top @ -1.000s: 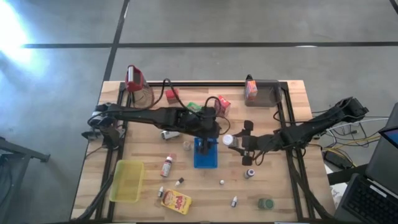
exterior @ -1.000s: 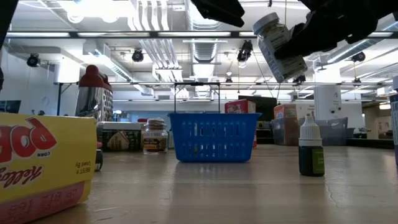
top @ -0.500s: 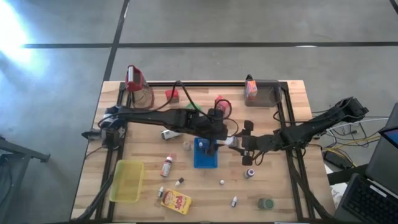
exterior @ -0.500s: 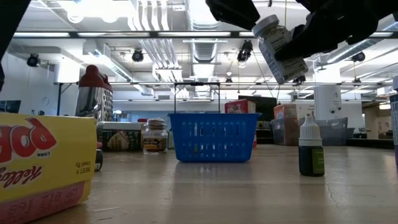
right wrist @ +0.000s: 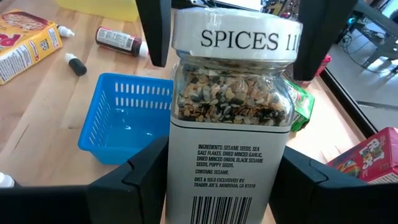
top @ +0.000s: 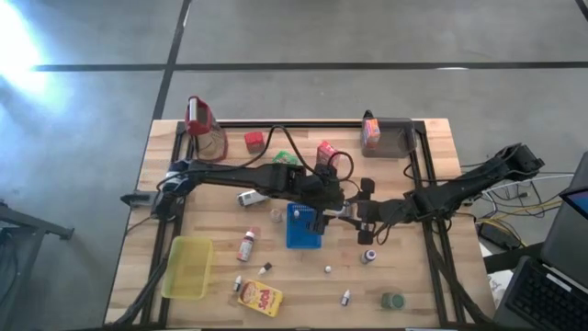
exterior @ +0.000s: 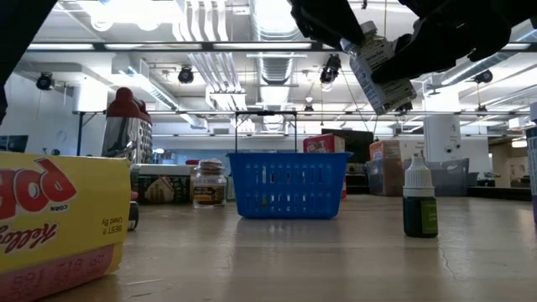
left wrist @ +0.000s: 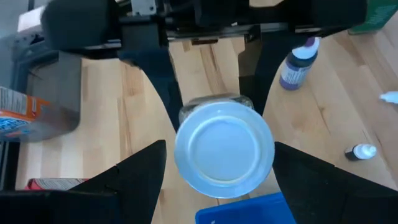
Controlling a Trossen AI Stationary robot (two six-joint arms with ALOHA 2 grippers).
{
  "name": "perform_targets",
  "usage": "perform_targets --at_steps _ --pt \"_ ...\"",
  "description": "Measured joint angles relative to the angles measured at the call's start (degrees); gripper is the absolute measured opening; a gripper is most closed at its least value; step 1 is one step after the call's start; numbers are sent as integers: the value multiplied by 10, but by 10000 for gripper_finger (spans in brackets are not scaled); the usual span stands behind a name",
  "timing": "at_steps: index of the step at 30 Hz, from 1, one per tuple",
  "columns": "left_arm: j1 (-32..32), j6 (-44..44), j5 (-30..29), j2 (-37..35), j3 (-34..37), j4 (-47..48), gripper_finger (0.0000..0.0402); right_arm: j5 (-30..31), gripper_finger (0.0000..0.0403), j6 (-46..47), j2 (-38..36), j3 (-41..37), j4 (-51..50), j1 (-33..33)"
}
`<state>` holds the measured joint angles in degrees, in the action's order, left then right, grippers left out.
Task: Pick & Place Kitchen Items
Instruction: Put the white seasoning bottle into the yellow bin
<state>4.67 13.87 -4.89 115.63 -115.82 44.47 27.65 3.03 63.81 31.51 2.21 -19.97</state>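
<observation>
Above the wooden table, my right gripper clasps the spice jar; my spread left gripper faces its cap end-on.

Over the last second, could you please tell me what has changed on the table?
The left pincer has travelled rightward over the blue basket to the spice jar, its fingers now standing open either side of the white lid. The right pincer keeps holding the jar aloft, tilted, in the same spot. The basket and the items on the table stayed put.
</observation>
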Motion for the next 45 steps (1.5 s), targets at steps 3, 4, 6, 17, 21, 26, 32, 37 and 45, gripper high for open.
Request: perform_targets --at_steps 3,4,6,17,21,26,32,37,45 --pt "0 8 3 0 -3 -2 294 -7 202 -1 0 0 0 0" --pt "0 9 3 0 -3 -4 294 -8 202 -1 0 0 0 0" --pt "0 8 5 0 -3 -3 294 -8 202 -2 0 0 0 0" --pt "0 9 29 1 -2 -9 294 -39 202 4 0 0 0 0" --pt "0 7 35 6 5 -14 294 -43 202 13 0 0 1 2" --pt "0 9 35 25 6 -23 294 -43 201 15 0 0 1 2" --pt "0 21 36 36 -1 -34 293 -47 201 18 0 0 -5 2" --pt "-1 22 36 36 -12 -41 293 -52 201 16 0 0 -7 2" --pt "-2 21 37 43 -11 -38 270 -52 201 16 0 0 -7 2"
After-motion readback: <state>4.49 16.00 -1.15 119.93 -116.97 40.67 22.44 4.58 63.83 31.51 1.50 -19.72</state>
